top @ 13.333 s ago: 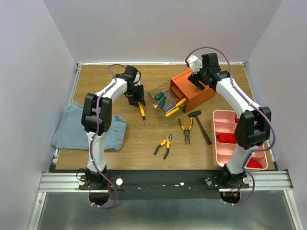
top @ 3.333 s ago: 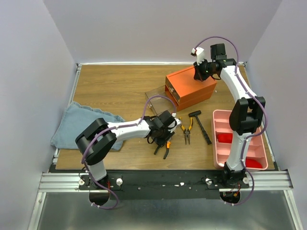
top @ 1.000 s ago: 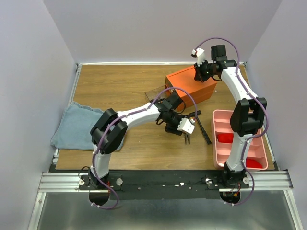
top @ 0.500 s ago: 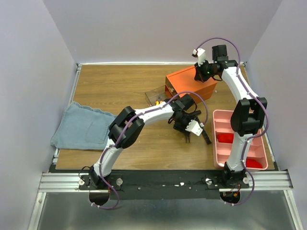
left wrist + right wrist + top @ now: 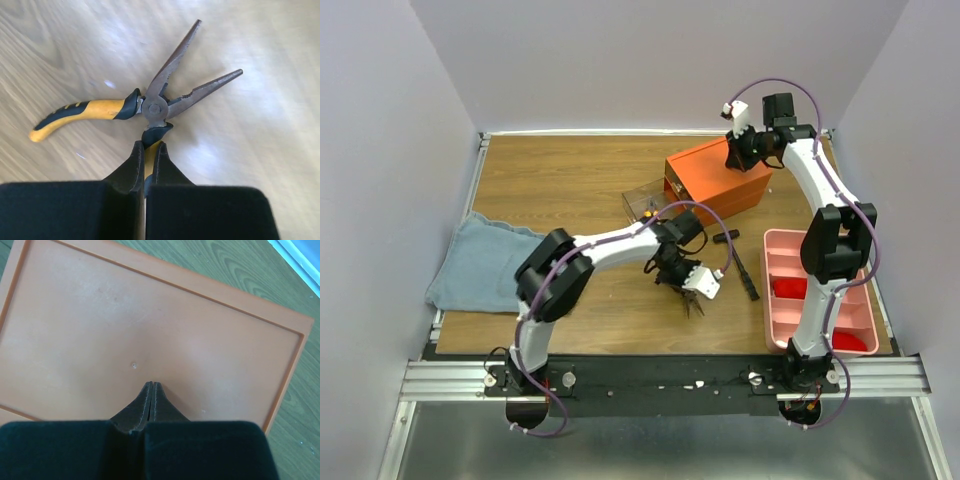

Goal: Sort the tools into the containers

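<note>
Long-nose pliers (image 5: 155, 105) with yellow-and-black handles hang spread open over the wood. My left gripper (image 5: 148, 147) is shut on one of their handles; the other handle sticks out to the left. From above, the left gripper (image 5: 687, 290) sits at the table's front centre with the pliers' tips (image 5: 693, 307) poking out. A small black hammer (image 5: 741, 266) lies to its right. The orange cabinet (image 5: 715, 180) stands at the back, with one clear drawer (image 5: 644, 204) pulled out and tools inside. My right gripper (image 5: 151, 385) is shut and empty, tips on the cabinet's top (image 5: 100, 325).
A pink divided tray (image 5: 787, 245) with red items stands at the right edge, just beyond the hammer. A blue cloth (image 5: 485, 262) lies at the left edge. My left arm stretches across the middle of the table in front of the drawer.
My left gripper has closed on the pliers' handle and pulled back toward the near left with them. The right arm has moved only a little.
</note>
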`<move>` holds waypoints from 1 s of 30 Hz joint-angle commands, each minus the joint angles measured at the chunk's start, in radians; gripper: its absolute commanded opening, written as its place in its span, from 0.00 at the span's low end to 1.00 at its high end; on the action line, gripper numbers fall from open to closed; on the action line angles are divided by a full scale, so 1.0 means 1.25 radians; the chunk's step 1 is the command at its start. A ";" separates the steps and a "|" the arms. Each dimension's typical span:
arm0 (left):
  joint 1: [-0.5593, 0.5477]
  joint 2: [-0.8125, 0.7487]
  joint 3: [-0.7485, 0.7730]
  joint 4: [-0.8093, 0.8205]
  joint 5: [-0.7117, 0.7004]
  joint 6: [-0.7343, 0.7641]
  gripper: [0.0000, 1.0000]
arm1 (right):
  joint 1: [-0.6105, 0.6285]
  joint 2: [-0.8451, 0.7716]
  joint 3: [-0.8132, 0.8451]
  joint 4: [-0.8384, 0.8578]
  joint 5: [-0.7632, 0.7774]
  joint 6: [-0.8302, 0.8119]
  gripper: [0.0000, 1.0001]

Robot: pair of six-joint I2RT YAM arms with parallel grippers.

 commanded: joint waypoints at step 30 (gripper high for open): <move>0.273 -0.024 0.161 0.038 -0.066 -0.243 0.00 | -0.012 0.100 -0.046 -0.254 0.072 0.006 0.01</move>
